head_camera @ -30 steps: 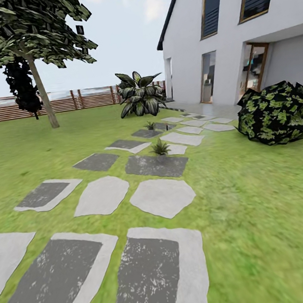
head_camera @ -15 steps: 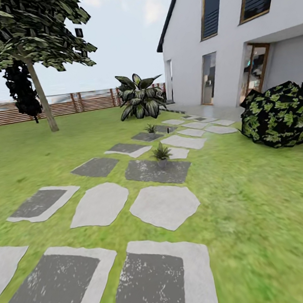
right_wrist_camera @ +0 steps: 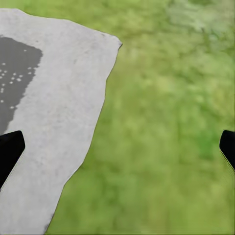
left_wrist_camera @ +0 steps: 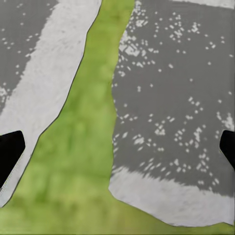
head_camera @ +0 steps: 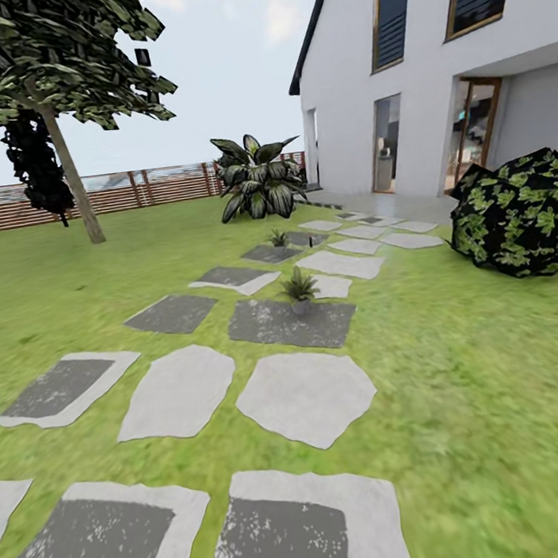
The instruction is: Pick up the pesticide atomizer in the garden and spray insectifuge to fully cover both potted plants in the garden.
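Two small potted plants stand on the grey stepping slabs ahead in the head view: the nearer rosette (head_camera: 299, 286) on a dark slab, the farther one (head_camera: 279, 238) up the path. The pesticide atomizer is too small to make out. My left gripper (left_wrist_camera: 117, 152) is open over a dark slab (left_wrist_camera: 171, 98) and a strip of grass, its black fingertips (left_wrist_camera: 10, 152) at the picture's edges with nothing between them. Over a pale slab edge (right_wrist_camera: 54, 122) and lawn hangs my right gripper (right_wrist_camera: 117, 152), also open and empty.
A big dark plant with white-striped leaves (head_camera: 256, 180) stands behind the path. A dark leafy bush (head_camera: 523, 212) sits at the right by the white house (head_camera: 428, 63). A tree (head_camera: 52, 71) and brown slat fence (head_camera: 130, 190) bound the lawn at the left.
The whole head picture has shifted: the camera has moved forward along the slabs, so the two small plants and the path look nearer. Nothing in the garden itself has moved.
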`<state>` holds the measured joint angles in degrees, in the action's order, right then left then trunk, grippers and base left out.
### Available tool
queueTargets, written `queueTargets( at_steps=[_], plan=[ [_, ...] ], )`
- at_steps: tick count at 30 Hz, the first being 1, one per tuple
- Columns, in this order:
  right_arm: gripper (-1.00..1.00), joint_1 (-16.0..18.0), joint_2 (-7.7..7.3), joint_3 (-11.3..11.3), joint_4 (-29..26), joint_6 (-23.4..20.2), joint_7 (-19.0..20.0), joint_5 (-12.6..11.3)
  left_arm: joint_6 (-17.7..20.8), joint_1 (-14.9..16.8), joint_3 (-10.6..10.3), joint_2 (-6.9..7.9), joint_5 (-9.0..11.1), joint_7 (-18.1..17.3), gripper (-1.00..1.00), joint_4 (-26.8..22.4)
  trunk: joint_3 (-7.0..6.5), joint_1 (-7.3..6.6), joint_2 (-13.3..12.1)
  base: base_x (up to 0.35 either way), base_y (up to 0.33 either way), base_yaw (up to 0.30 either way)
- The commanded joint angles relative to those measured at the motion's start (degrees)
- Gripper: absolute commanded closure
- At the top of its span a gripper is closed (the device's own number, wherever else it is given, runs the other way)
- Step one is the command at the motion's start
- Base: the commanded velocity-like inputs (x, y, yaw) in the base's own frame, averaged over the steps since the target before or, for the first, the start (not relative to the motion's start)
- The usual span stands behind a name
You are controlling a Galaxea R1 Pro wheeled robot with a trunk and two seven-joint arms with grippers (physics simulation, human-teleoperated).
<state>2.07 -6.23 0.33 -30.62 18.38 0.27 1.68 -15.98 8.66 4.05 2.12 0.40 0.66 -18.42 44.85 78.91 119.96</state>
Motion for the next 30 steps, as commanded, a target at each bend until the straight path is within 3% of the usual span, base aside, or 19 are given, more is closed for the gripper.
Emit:
queueTargets(
  at_steps=[1, 30],
  plan=[
    [-1.0, 0.0, -0.02, 0.0, 0.0, 0.2, 0.0, 0.2, -0.2, 0.0, 0.1, -0.01, 0.0, 0.0, -1.0, 0.1, 0.06, 0.03, 0.0, 0.338, 0.0, 0.0],
    [-1.0, 0.0, -0.01, 0.1, 0.0, 0.1, 0.1, 0.2, -0.2, 0.0, 0.1, -0.01, 0.1, 0.0, -1.0, 0.1, 0.06, 0.03, 0.0, 0.338, 0.04, 0.0]
  ],
)
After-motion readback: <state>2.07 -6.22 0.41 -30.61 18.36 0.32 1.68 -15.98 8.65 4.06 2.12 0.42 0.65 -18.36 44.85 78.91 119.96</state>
